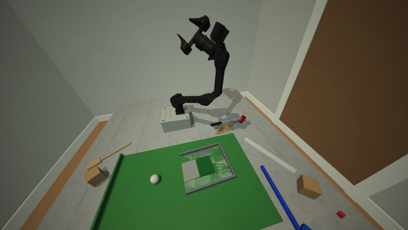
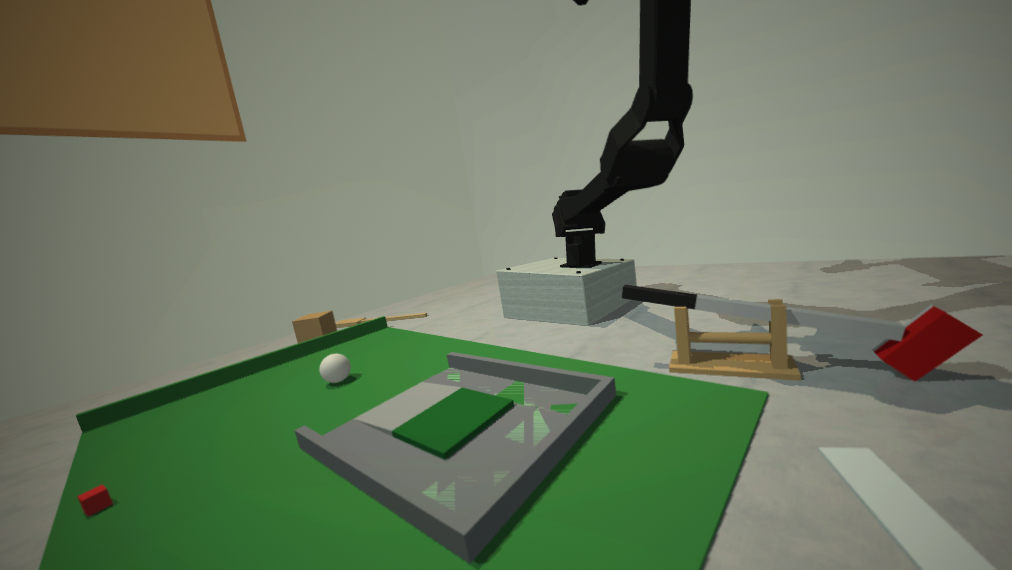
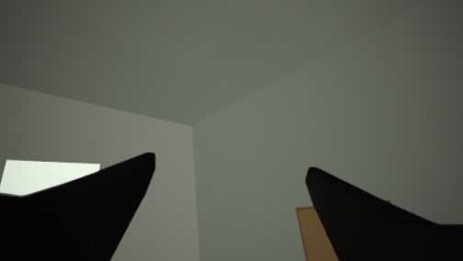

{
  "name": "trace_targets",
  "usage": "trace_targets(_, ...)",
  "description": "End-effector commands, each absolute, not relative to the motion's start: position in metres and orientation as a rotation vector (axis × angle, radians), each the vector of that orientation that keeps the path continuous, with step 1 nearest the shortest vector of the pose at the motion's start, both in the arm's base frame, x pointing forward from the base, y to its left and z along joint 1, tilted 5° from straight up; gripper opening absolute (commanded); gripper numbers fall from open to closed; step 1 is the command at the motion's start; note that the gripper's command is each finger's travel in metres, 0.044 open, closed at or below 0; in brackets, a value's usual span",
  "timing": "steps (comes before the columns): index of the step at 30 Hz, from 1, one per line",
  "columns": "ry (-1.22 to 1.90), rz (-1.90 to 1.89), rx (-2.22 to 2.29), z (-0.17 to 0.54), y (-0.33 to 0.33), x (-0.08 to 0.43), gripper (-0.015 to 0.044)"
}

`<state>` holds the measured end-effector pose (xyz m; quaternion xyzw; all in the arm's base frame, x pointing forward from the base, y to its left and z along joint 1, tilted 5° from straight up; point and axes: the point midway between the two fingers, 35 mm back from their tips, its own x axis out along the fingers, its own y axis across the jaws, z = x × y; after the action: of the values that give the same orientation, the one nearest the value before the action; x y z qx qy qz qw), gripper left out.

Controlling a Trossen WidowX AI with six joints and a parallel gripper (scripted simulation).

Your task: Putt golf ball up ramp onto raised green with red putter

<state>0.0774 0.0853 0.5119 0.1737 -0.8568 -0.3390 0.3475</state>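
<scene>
My gripper [image 1: 183,26] [image 3: 233,167] is open and empty, raised high above the table and pointing up toward the walls and ceiling. The red putter [image 1: 242,119] [image 2: 927,343] rests across the wooden stand [image 2: 729,338], with its black handle toward the arm's base and its red head on the far side. The white golf ball [image 1: 154,178] [image 2: 334,368] lies on the green mat [image 1: 136,208], in front of the pale ramp [image 1: 190,170] [image 2: 410,405]. The ramp leads to the raised dark green square [image 1: 205,165] [image 2: 454,423], which holds no ball.
A grey wall [image 1: 211,185] surrounds the green on three sides. A dark green rail [image 1: 108,188] edges the mat's left. A wooden mallet [image 1: 93,163] and wooden block [image 1: 95,177] lie left; a blue club [image 1: 279,195], pale strip [image 1: 269,155] and second wooden block [image 1: 309,187] lie right.
</scene>
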Motion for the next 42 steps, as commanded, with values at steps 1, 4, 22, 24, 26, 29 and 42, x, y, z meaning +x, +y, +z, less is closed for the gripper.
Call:
trace_targets(1,-2.069,-1.060,0.636,0.517,0.057,0.035,0.0440)
trace_targets(4,-1.898,-1.181,0.763,0.517,0.030,0.010,0.0440)
trace_targets(22,-0.414,-1.262,0.988,0.452,-0.159,0.052,0.0440)
trace_targets(24,-0.245,-1.202,0.945,0.438,-0.171,0.075,0.0440)
trace_targets(26,-0.083,-1.128,0.890,0.424,-0.179,0.100,0.0440)
trace_targets(29,0.145,-0.997,0.786,0.400,-0.182,0.140,0.0440)
trace_targets(42,0.869,-0.200,0.122,0.277,-0.084,0.291,0.0440)
